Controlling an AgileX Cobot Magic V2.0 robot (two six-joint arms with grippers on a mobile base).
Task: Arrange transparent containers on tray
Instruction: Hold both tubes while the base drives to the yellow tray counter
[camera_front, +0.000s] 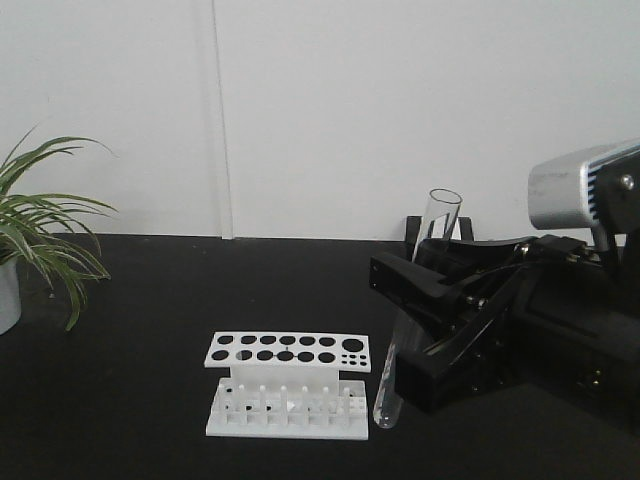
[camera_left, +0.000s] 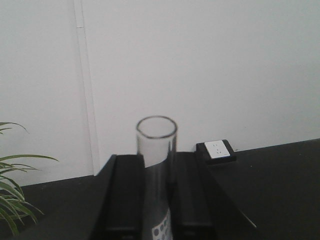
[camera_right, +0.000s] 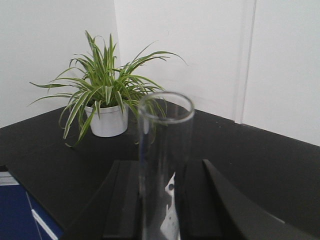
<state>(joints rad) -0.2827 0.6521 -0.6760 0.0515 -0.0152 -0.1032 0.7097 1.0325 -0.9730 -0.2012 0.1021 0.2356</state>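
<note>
A clear glass test tube (camera_front: 415, 300) hangs tilted just right of a white tube rack (camera_front: 287, 385), its round bottom well above the tabletop. Black gripper fingers (camera_front: 400, 280) reaching in from the right edge clamp it at mid-length; they belong to my right arm. In the left wrist view my left gripper (camera_left: 156, 159) is shut on a test tube (camera_left: 156, 145) whose rim stands above the fingers. In the right wrist view my right gripper (camera_right: 162, 165) is likewise shut on a test tube (camera_right: 165, 135). The yellow tray is out of view.
A potted spider plant (camera_front: 30, 235) stands at the table's far left, near the corner. A wall socket block (camera_left: 216, 150) sits at the back edge against the white wall. The table top is black. A blue cabinet (camera_right: 20, 215) shows below the table edge.
</note>
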